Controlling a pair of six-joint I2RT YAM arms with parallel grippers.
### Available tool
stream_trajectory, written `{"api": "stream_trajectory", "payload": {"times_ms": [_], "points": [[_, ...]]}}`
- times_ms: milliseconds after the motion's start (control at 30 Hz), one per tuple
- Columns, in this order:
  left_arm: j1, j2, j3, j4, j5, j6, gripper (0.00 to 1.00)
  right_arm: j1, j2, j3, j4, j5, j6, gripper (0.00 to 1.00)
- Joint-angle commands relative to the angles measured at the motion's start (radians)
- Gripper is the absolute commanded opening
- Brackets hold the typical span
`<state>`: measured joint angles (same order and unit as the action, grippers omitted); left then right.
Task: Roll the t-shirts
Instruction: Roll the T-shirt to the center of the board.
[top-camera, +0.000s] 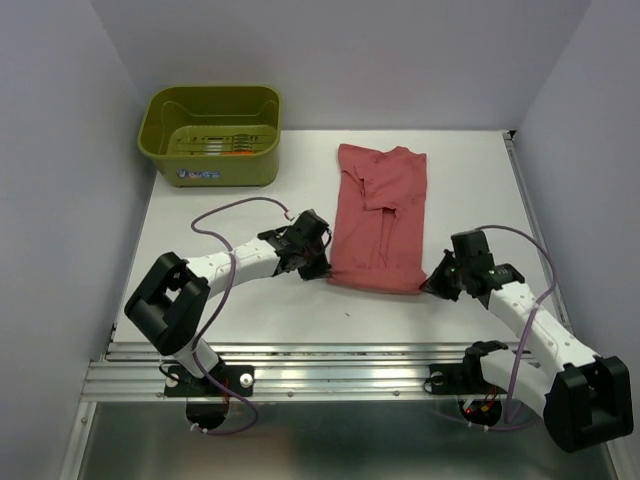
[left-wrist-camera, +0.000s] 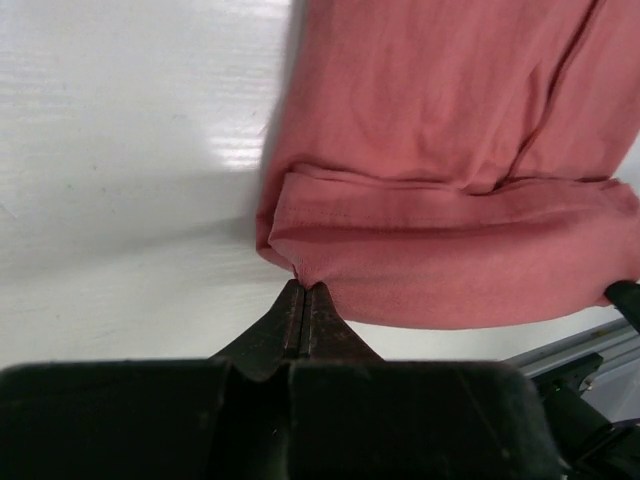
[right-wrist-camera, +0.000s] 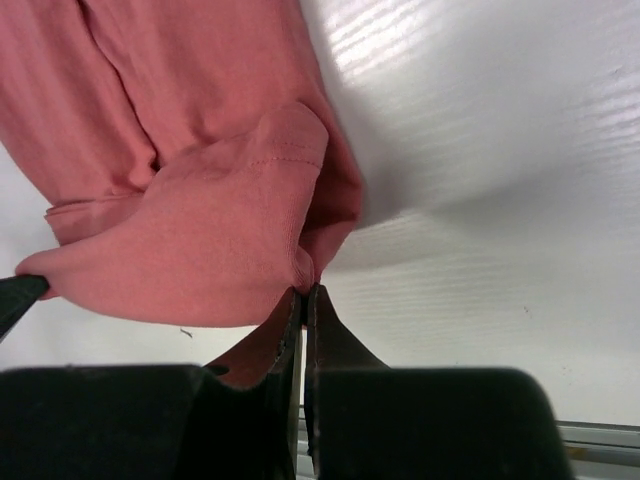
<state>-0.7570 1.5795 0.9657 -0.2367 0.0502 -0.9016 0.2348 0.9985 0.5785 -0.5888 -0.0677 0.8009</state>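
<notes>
Top external view: we see a dusty brick-red cloth t-shirt (top-camera: 380, 215) lying on the white counter (top-camera: 470, 180), right of centre. It is folded into a narrow strip that runs from the far side toward the arms. Its near end is turned over on itself in a thick, rounded band. The left claw (top-camera: 326, 270) meets the left corner of that band and the right claw (top-camera: 430, 284) meets the right corner, so the band spans the gap between them. An olive-green plastic tub (top-camera: 160, 135) stands at the far left corner of the counter, well apart from the t-shirt, with a small blue and white label on its near wall. Lilac cables (top-camera: 225, 210) loop along both arms.

Left wrist view: we see the left claw (left-wrist-camera: 303, 292) with its two black fingers pressed together and a small peak of cloth nipped between the tips. The claw is therefore narrow and holds the corner of the band. The band lies across the frame, and the flat strip of the t-shirt (left-wrist-camera: 450, 120) extends away beyond it. A ribbed metal rail (left-wrist-camera: 570, 350) shows at lower right.

Right wrist view: we see the right claw (right-wrist-camera: 303, 292) in the same condition, fingers together and pinching the cloth at the band's other corner, which is drawn to a point at the tips. A stitched hem (right-wrist-camera: 290, 150) runs along the edge of the turned-over layer. We cannot tell from any view whether the band rests on the counter or is raised off it.
</notes>
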Motion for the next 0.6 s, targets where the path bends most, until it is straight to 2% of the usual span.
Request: {"api": "stream_trajectory", "payload": {"times_ms": [0,200,267,367,467,567], "points": [[0.005,-0.064,-0.079,-0.007,0.011,0.033,0.00,-0.006,-0.081,-0.069,-0.025,-0.050,0.014,0.01],[0.005,-0.087,-0.139,-0.003,0.020,0.053,0.00,-0.006,-0.124,-0.121,-0.048,-0.081,0.015,0.01],[0.005,-0.084,-0.137,-0.012,0.016,0.059,0.00,-0.006,-0.121,-0.121,-0.051,-0.090,0.011,0.16],[0.005,-0.087,-0.137,-0.016,0.010,0.064,0.00,-0.006,-0.110,-0.106,-0.057,-0.089,0.008,0.48],[0.005,-0.101,-0.142,-0.023,0.000,0.075,0.00,-0.006,-0.127,-0.068,-0.069,-0.061,0.006,0.62],[0.005,-0.107,-0.148,-0.029,-0.003,0.082,0.00,-0.006,-0.146,-0.037,-0.063,-0.044,0.000,0.64]]}}
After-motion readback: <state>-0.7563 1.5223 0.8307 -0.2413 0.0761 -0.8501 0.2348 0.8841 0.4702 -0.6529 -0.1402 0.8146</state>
